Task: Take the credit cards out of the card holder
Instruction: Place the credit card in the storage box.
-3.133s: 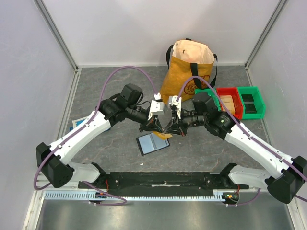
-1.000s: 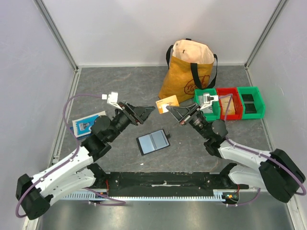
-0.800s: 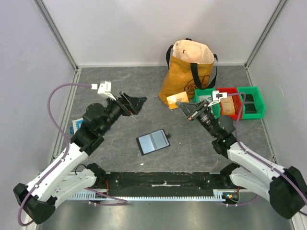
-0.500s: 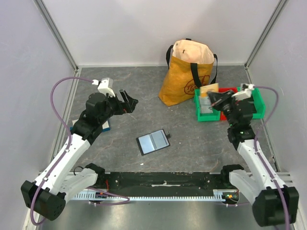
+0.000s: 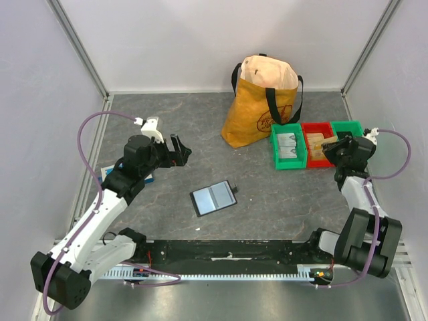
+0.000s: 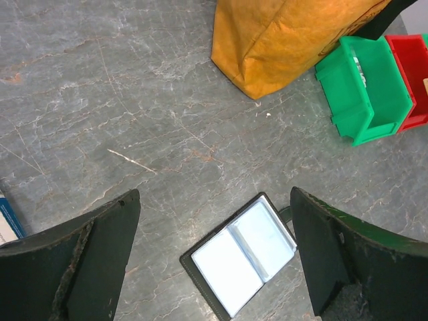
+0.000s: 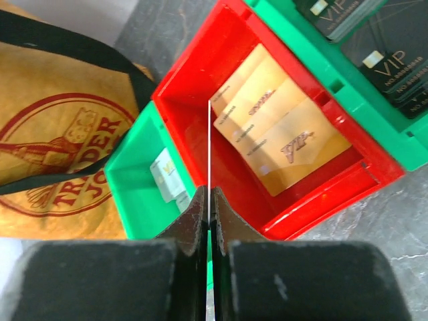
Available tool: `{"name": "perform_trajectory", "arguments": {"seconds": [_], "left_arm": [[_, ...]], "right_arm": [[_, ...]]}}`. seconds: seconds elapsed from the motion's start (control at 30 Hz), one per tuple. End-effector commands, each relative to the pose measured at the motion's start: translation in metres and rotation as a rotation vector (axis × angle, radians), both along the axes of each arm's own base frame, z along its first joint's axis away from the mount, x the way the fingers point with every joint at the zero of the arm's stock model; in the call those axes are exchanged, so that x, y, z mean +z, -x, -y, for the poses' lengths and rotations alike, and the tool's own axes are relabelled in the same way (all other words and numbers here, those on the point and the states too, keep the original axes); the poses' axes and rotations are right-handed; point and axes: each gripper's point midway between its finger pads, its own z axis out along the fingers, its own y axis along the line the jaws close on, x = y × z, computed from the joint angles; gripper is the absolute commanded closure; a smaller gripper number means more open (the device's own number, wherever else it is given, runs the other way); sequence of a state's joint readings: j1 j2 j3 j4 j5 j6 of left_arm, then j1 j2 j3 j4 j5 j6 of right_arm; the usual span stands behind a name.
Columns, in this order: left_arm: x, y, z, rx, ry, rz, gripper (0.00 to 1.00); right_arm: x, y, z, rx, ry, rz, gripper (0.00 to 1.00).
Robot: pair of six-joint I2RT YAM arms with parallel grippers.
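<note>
Grey table (image 5: 267, 200): left tool (image 6: 214, 194) wide open, empty; right tool (image 7: 208, 194) clamps credit card (image 7: 209, 134) over red bin (image 7: 314, 204).

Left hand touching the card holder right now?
Apart. The top external view shows bare table between the left hand and the open card holder. In the left wrist view the holder lies flat, well below the open hand.

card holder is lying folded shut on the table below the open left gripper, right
Not quite. The card holder lies unfolded, with both pale inner panels facing up, as the left wrist view shows. The rest holds: it is on the table, below the open left gripper.
</note>
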State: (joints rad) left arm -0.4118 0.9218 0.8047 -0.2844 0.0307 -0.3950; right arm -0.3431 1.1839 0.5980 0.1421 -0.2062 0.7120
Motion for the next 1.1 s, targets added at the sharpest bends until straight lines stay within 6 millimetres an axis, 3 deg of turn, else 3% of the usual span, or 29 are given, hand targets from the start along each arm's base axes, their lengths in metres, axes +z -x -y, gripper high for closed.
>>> {"name": "perform_trajectory", "arguments": {"seconds": [0.0,0.33,0.53,0.73,0.93,1.07], "left_arm": [[0.007,-0.002,-0.007,0.009,-0.039,0.051,0.02],[0.005,-0.004,-0.013,0.027,-0.039,0.042,0.03],[0.003,-0.004,-0.012,0.019,-0.036,0.036,0.04],[0.001,-0.004,-0.01,0.008,-0.032,0.028,0.05],[-0.002,-0.004,-0.007,-0.003,-0.028,0.016,0.05],[-0.003,-0.004,-0.006,-0.008,-0.024,0.008,0.05]], "right_arm": [[0.012,-0.019,0.022,-0.022,0.084,0.036,1.0],[-0.016,-0.044,0.005,0.123,0.008,-0.004,1.0],[-0.036,-0.046,-0.008,0.233,-0.019,-0.066,1.0],[-0.058,-0.043,-0.009,0.255,-0.037,-0.156,0.98],[-0.07,-0.037,-0.007,0.271,-0.027,-0.235,0.85],[-0.07,-0.03,-0.001,0.251,0.004,-0.266,0.67]]}}
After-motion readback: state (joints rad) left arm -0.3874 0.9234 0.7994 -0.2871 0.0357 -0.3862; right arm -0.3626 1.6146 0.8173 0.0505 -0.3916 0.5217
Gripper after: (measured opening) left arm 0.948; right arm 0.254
